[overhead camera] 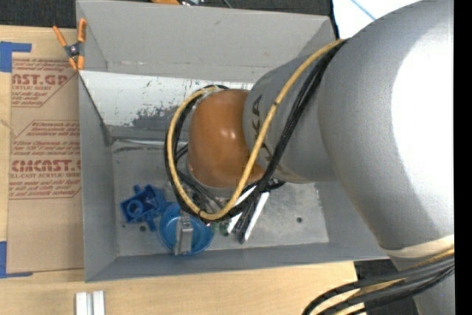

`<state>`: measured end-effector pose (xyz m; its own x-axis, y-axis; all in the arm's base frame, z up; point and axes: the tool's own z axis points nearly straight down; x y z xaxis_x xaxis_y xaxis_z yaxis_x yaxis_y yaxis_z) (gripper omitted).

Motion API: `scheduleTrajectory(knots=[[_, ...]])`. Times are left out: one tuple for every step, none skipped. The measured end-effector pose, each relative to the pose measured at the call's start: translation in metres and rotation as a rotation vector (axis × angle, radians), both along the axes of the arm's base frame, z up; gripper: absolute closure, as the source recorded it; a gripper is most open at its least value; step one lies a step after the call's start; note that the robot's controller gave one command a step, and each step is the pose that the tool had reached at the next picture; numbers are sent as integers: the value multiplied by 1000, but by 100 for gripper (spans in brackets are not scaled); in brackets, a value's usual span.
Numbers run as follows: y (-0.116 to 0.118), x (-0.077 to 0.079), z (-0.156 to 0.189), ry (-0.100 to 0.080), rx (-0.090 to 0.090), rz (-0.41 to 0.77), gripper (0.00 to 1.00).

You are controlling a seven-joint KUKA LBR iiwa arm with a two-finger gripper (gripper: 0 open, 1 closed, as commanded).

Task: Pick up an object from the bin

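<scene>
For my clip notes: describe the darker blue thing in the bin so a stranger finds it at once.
Start at the grey metal bin and go to the lower-left corner of its floor, left of the arm's orange cover. The dark blue piece lies there. It is knobbly and jagged, while the lighter blue thing beside it is round.

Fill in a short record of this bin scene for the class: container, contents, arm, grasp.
container: grey metal bin
contents: dark blue knobbly plastic piece and light blue round plastic cup, side by side at the front left
arm: orange-covered wrist low over the floor; gripper right beside the cup
grasp: cannot tell whether anything is held
</scene>
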<state>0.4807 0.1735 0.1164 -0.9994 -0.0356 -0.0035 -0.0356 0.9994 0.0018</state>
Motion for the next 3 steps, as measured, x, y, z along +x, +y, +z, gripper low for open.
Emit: scheduleTrajectory(knots=[[-30,2,-6,3,-2,2,0],[36,11,-35,-4,-6,364,0],[38,15,-44,-14,2,154,100]])
